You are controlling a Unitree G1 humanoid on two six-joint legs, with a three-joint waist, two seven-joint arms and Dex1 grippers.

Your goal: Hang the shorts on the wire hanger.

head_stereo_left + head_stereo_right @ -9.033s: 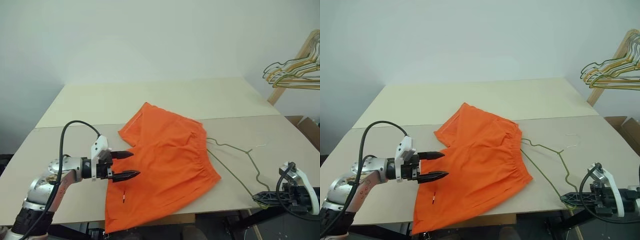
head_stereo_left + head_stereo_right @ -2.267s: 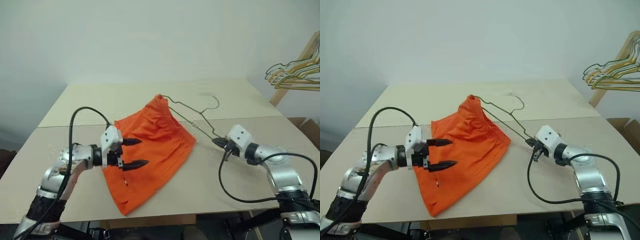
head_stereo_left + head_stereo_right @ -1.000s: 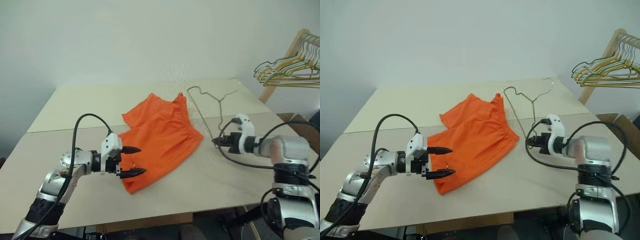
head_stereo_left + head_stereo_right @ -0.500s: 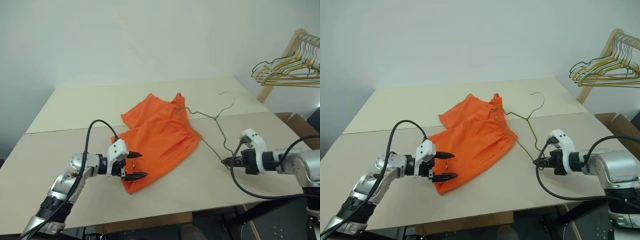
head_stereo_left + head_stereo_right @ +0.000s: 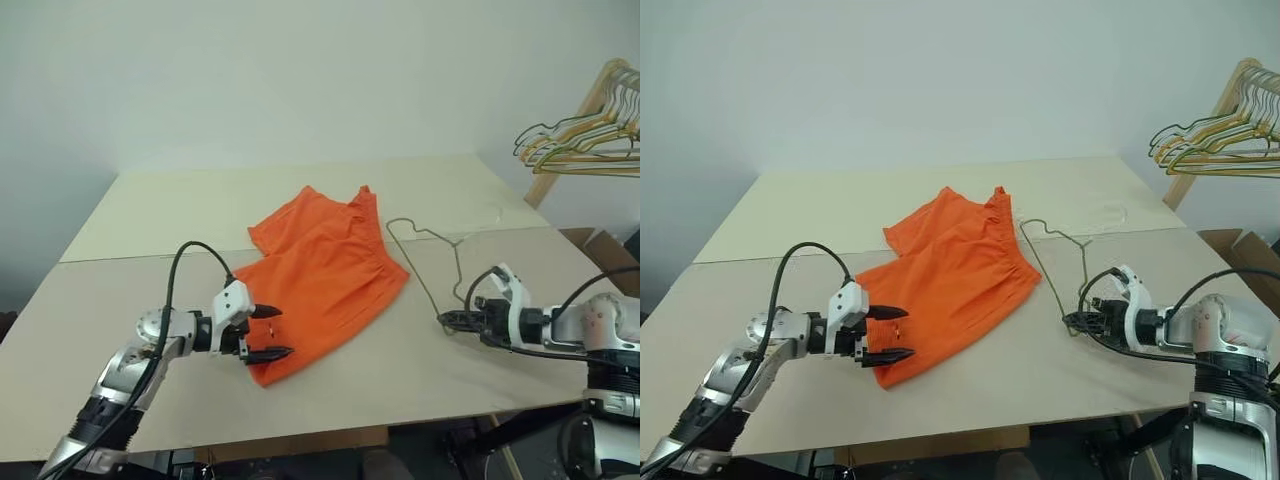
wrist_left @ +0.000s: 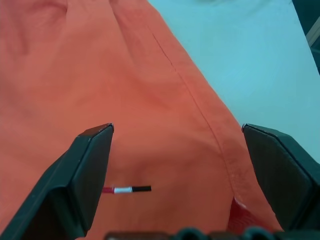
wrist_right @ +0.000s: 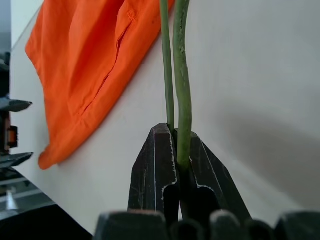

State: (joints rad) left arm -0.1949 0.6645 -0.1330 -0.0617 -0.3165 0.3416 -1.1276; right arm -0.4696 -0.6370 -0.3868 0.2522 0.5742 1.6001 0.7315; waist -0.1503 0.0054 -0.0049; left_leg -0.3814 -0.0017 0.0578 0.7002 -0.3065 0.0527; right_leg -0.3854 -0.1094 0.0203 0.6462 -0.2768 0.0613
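Note:
The orange shorts (image 5: 322, 265) lie crumpled on the table (image 5: 400, 390), waistband toward the right. My left gripper (image 5: 276, 332) is open, its fingers straddling the near leg end; in the left wrist view the fabric and a small white tag (image 6: 122, 189) sit between the wide-apart fingers (image 6: 82, 175). My right gripper (image 5: 445, 319) is shut on the lower end of the thin olive wire hanger (image 7: 182, 75). The hanger stretches low over the table toward the far side, just right of the waistband and apart from the fabric.
A bunch of pale wire hangers (image 5: 575, 145) hangs on a wooden rack at the far right, beyond the table. A seam crosses the table behind the shorts. Bare tabletop lies between the shorts and the right gripper.
The right gripper has stayed nearly in place, rolling its wrist, so the hanger has swung from over the shorts to lying low beside the waistband. The left gripper has hardly moved.

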